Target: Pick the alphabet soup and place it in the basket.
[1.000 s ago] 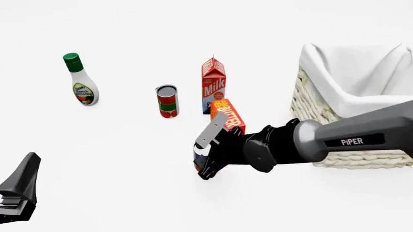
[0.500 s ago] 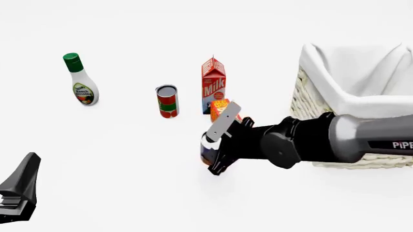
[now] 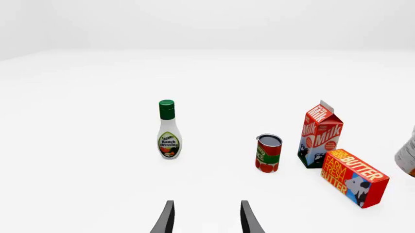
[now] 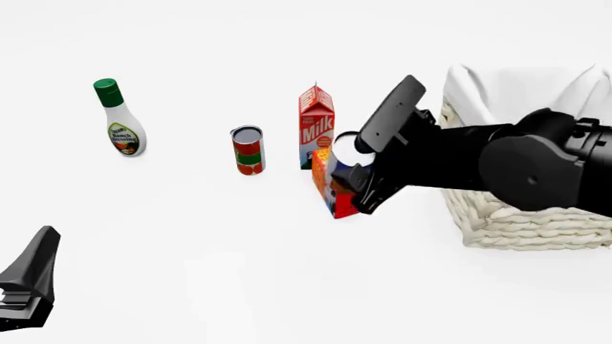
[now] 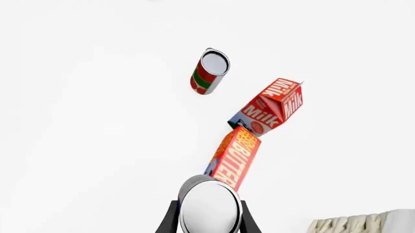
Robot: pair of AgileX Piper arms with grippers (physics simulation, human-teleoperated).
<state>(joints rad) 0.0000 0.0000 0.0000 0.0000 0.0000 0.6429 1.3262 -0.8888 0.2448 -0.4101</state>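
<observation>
Moved: right gripper [image 4: 356, 159] has risen toward the cream wicker basket [image 4: 497, 215].
Right jaws: clamped on the whitish-lidded alphabet soup can [image 5: 209, 208].
Left jaws: apart, left gripper [image 3: 206, 218] empty.

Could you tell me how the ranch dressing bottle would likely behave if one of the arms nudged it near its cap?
The ranch dressing bottle stands tall and tapers to a narrow neck, so a high push would probably tip it. Its round body suggests that it would then roll. Its glossy surface may slip between the fingers.

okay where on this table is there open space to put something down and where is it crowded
Free: the white tabletop between the green-capped ranch dressing bottle and the red-and-green can, and the near area before them. Crowded: the red milk carton, orange butter box and cream wicker basket sit close together.
</observation>
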